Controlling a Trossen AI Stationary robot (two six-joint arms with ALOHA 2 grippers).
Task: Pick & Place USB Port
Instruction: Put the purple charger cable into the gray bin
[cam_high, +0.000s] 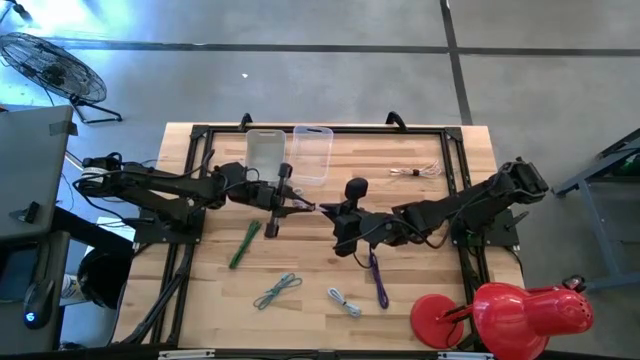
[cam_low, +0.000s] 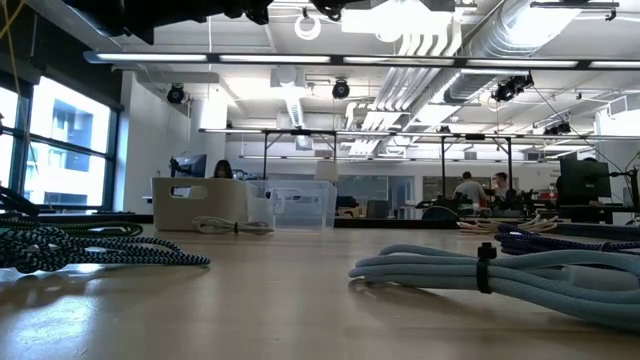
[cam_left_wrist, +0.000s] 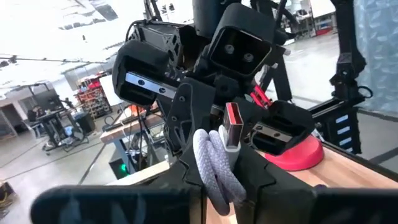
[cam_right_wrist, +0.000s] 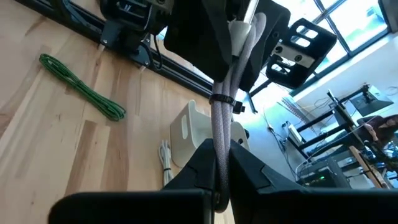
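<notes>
The task's cable is a pale grey-lilac bundle tied with a dark strap (cam_right_wrist: 222, 112), with a USB plug (cam_left_wrist: 233, 124) at one end. It spans the short gap between both grippers above the table's middle (cam_high: 318, 209). My left gripper (cam_high: 303, 206) (cam_left_wrist: 227, 180) reaches in from the left and is shut on the plug end. My right gripper (cam_high: 337, 214) (cam_right_wrist: 221, 168) faces it from the right and is shut on the other end. One clear container and one opaque grey-white one stand at the far edge. My left gripper pinches the cable bundle between its two fingers just below the USB plug (cam_left_wrist: 217, 155), coming level from the table's left. The plug points back toward the left gripper's palm, away from the right gripper. The cable is lifted clear of the table. My right gripper pinches the bundle's other end (cam_right_wrist: 221, 146) between its two fingers (cam_right_wrist: 199, 162), coming level from the table's right, fingers along the cable. The bundle runs straight from its fingertips to the left gripper, clear of the table.
Other cable bundles lie on the near half: green (cam_high: 244, 243), pale blue (cam_high: 277, 291), white (cam_high: 345, 301), purple (cam_high: 380, 280); a white one (cam_high: 418, 172) lies far right. A black knob (cam_high: 355, 187) is part of my right gripper. A red lamp (cam_high: 510, 310) fills the near right corner.
</notes>
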